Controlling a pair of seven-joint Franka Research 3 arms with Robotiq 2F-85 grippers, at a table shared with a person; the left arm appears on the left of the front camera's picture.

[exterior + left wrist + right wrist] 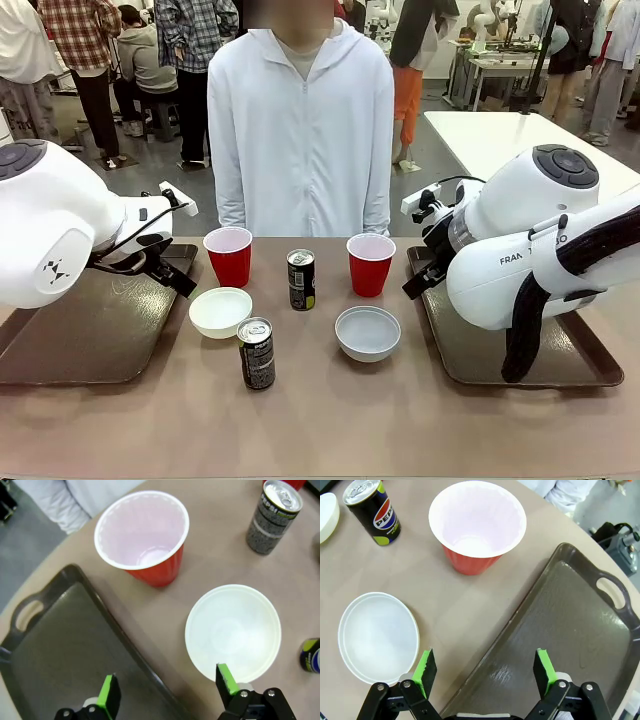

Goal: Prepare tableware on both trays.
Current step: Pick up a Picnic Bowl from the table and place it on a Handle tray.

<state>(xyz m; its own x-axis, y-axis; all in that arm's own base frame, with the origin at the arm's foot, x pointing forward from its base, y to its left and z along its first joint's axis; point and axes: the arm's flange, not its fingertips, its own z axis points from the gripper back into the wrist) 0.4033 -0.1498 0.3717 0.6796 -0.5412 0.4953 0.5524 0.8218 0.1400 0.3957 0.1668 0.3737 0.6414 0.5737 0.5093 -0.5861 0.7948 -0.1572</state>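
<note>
1. The left hand is wide open and holds nothing. It hangs over the inner rim of the left tray, close to the cream bowl.
2. The right hand is also wide open and holds nothing. It is over the inner rim of the right tray, near the greyish bowl.
3. All the tableware stands on the surface, between the two trays.
4. The left red cup and the right red cup stand upright on the far side, with the far can between them.
5. The near can stands upright just beside the cream bowl, on the robot's side.
6. A person in a white jacket stands at the far edge.
</note>
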